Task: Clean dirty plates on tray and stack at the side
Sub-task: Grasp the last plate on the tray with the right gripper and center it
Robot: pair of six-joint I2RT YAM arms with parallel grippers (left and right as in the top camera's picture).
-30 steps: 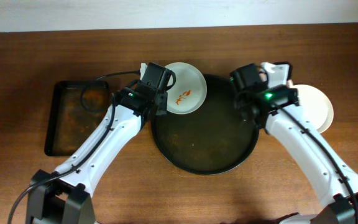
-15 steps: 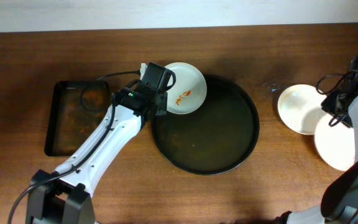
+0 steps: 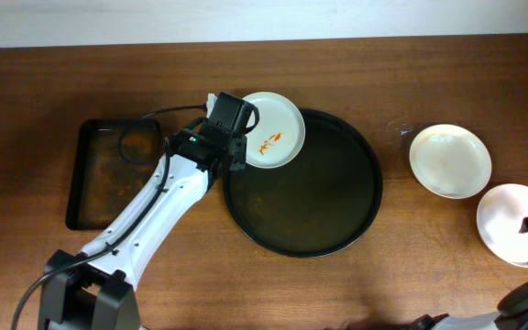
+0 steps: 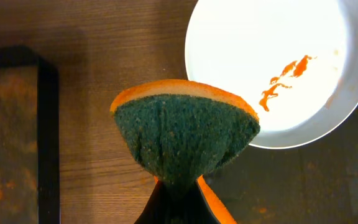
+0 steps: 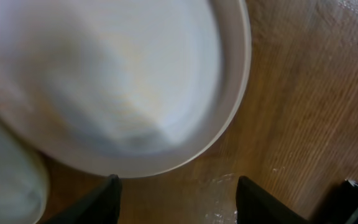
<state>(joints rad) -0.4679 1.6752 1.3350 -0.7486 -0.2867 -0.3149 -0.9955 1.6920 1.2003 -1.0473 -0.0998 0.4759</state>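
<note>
Likely a robotics lab: robot arm [image 3: 154, 215] at wooden table [image 3: 44, 266].

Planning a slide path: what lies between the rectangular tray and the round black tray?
Overhead view: the left arm crosses that stretch of wooden table.

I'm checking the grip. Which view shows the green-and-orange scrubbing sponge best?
The left wrist view: the green-and-orange scrubbing sponge fills mid-frame, pinched at its base by the left gripper. Overhead, the left arm hides it. The right wrist view does not show it.
</note>
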